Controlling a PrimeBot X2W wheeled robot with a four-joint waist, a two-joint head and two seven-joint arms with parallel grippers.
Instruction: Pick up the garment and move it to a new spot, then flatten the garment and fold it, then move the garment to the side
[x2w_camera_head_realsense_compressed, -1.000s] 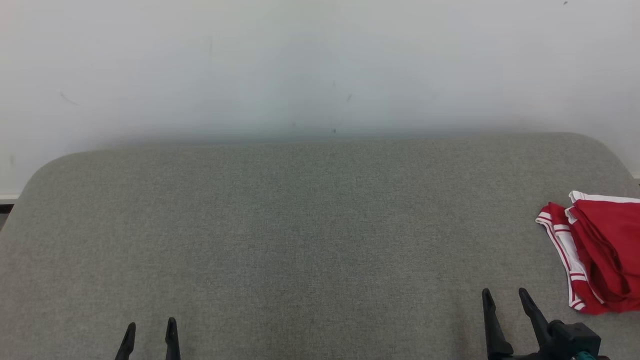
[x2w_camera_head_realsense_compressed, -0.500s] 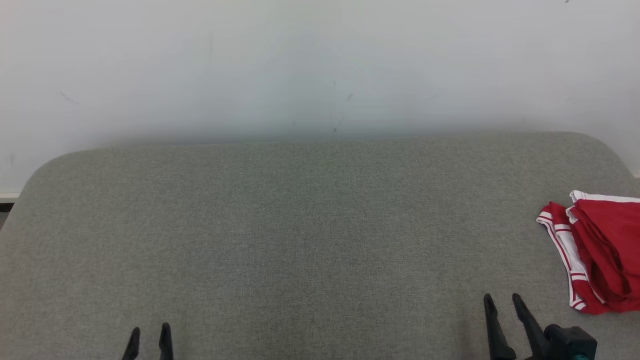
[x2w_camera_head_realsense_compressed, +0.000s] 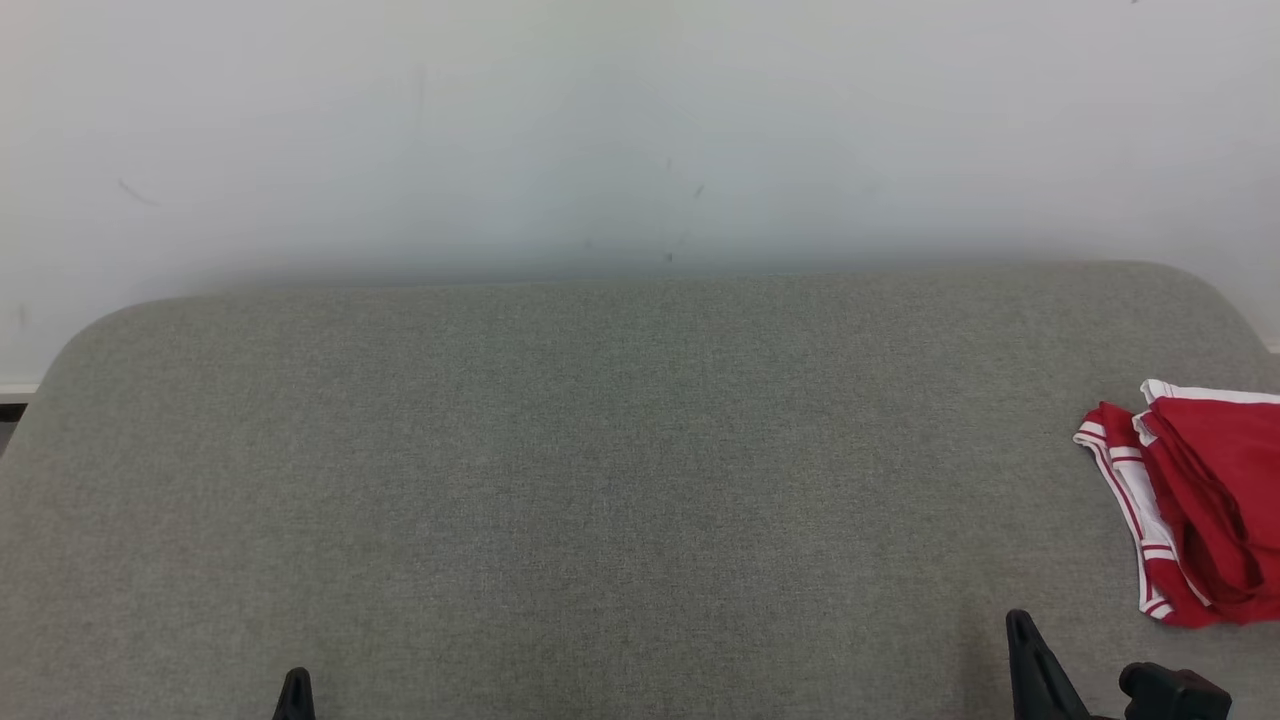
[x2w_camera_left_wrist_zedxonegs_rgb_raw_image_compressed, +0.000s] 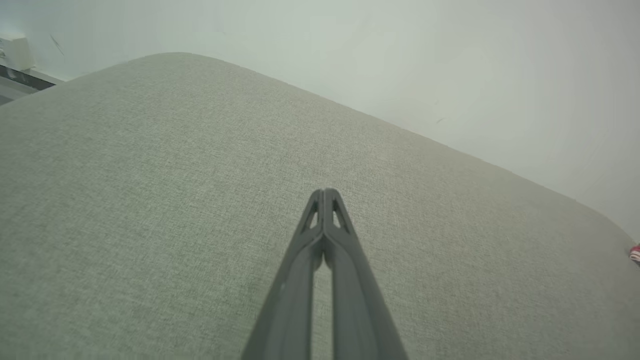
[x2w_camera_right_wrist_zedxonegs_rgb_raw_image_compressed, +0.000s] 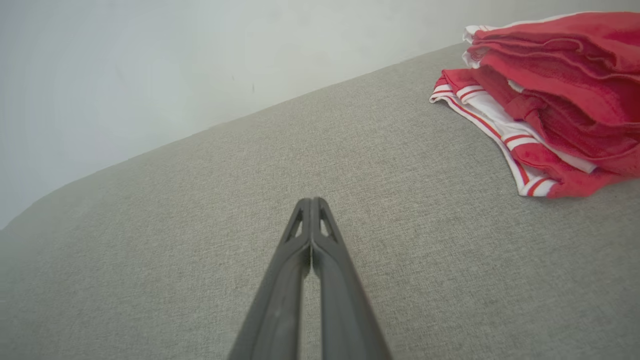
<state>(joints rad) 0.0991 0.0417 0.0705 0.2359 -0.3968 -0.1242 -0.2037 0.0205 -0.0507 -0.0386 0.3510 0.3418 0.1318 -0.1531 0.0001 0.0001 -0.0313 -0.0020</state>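
Two hands here, both pinched together with nothing in them. Starting on the left: the left hand (x2w_camera_head_realsense_compressed: 295, 688) barely pokes up from the bottom edge of the head view, just a dark tip over the grey fabric counter (x2w_camera_head_realsense_compressed: 600, 450). Its own wrist view shows it way better. The two long fingers are pressed flat against each other right up to the tips, with plain grey weave behind them. The tip isn't touching the fabric, it's hanging above it.

The middle is one wide stretch of the counter with rounded far corners, backed by a pale wall (x2w_camera_head_realsense_compressed: 640, 130) with a few small scuffs on it.

Over on the right, the right hand (x2w_camera_head_realsense_compressed: 1018, 622) sticks up a bit higher from the bottom edge, and it's closed the same way, tips together.

The red-and-white garment (x2w_camera_head_realsense_compressed: 1205, 500) is farthest right, at the right end of the counter, and the head view cuts it off at the frame edge. It lies in a layered, folded-over stack, red on top with white striped trim peeking out underneath. It sits ahead of the right hand and off to its right, near it but clearly apart.
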